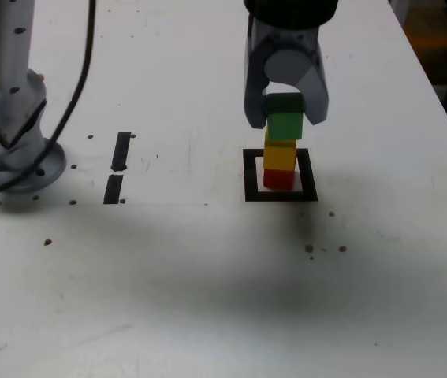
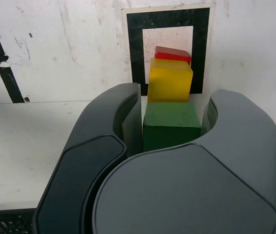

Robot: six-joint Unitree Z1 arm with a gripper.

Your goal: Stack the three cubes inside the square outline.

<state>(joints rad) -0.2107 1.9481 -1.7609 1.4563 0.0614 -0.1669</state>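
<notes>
"Three cubes in sight. Where does each one lie?"

"Red cube (image 1: 279, 180) at the bottom, standing on the worktop (image 1: 168, 276) within the square outline (image 1: 251, 175). Yellow cube (image 1: 280, 157) on top of it. Green cube (image 1: 284, 126) highest, up by the yellow one."

"And the pincer (image 1: 285, 116)?"

"Closed in on the green cube, one finger to each side. Wrist view agrees: green between the fingers, yellow and red beyond."

"Which step, then?"

"Placing the last cube, I judge. Two are stacked; the third is in the grip, awaiting a seat or release."

"Is green touching yellow?"

"Cannot tell. Exterior view has green overlapping yellow's upper part and set slightly to that view's right, with a bit of yellow's top showing past it. Looks out of line, though the angle may mislead."

"Next move?"

"Square green over yellow, ease it down level until it bears, then part the fingers evenly and lift straight away. A sideways nudge could topple the lower pair."
</notes>
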